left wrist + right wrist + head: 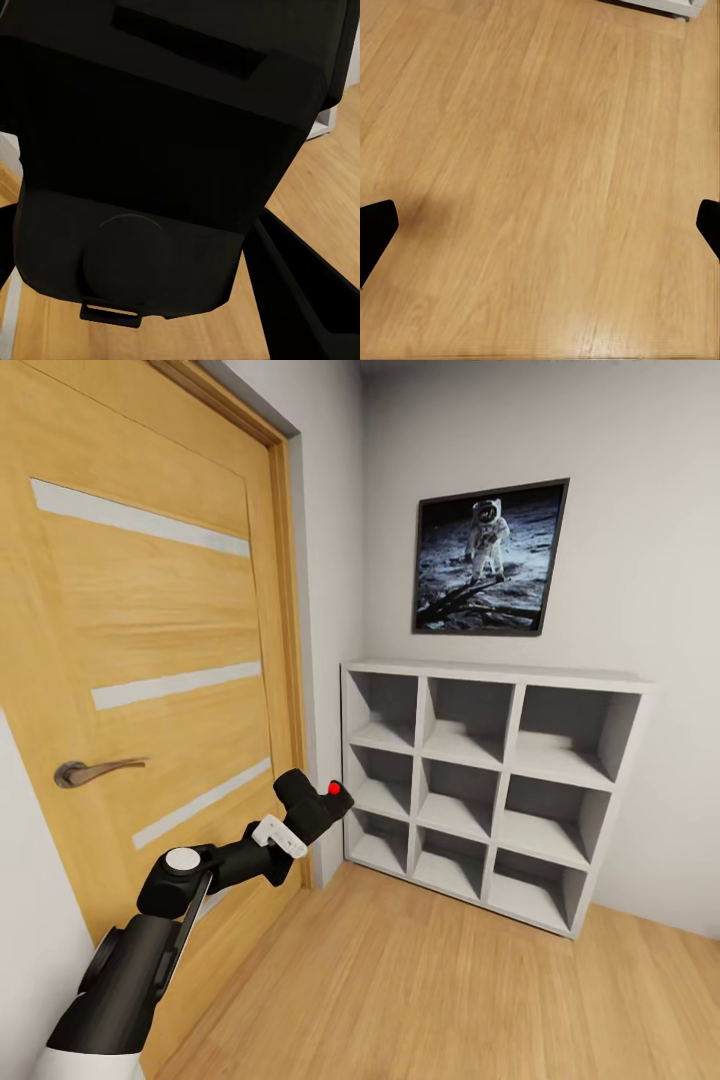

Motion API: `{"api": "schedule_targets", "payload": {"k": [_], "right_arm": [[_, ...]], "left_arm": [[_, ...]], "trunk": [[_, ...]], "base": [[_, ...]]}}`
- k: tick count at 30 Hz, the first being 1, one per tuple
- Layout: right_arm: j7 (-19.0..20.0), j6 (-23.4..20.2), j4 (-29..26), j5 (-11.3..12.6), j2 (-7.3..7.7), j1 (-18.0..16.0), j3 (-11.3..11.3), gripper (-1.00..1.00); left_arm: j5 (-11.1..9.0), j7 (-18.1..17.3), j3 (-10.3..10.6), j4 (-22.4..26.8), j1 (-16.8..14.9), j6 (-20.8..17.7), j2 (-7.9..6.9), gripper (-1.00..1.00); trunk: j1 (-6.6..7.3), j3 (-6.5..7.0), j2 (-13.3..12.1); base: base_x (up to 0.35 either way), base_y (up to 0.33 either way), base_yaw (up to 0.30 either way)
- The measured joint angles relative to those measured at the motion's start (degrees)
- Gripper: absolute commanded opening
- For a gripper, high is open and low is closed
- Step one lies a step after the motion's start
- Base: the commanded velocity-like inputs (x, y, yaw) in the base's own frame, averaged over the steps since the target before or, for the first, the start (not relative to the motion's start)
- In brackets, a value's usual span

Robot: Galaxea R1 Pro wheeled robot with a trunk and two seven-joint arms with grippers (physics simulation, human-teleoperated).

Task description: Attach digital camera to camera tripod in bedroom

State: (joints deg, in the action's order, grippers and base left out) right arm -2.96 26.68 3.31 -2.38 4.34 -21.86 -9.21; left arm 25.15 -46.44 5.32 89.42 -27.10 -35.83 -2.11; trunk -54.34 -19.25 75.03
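In the head view my left gripper [303,822] is shut on the digital camera [316,803], a small black box with a round red button on top, held in the air close to the wooden door. In the left wrist view the camera's black body [150,150] sits right in front of the lens, with a dark finger [300,292] beside it. My right gripper [540,225] hangs open over bare wood floor, its two black fingertips [375,229] far apart with nothing between them. The camera tripod is out of view.
The wooden door [150,640] with a metal handle [95,770] stands shut at the left, near my left arm. A white cube shelf [490,790] lines the far wall under a framed astronaut picture [490,557]. Light wood floor [420,980] stretches ahead and to the right.
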Motion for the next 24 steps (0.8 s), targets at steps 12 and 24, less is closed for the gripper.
{"api": "schedule_targets", "payload": {"k": [12, 24], "right_arm": [[-2.0, -0.1, 0.1, 0.0, 0.20, 0.9, 0.0, 1.00], [-2.1, -0.2, 0.3, 0.0, 0.21, 1.2, 0.0, 1.00]], "left_arm": [[0.0, 0.0, 0.0, 0.0, 0.0, 0.0, 0.02, -1.00], [0.0, 0.0, 0.1, 0.1, 0.0, 0.0, 0.11, -1.00]], "trunk": [[2.64, 2.16, -4.8], [5.27, 4.31, -9.6]], "base": [[0.000, 0.000, 0.000], [0.000, 0.000, 0.000]]}}
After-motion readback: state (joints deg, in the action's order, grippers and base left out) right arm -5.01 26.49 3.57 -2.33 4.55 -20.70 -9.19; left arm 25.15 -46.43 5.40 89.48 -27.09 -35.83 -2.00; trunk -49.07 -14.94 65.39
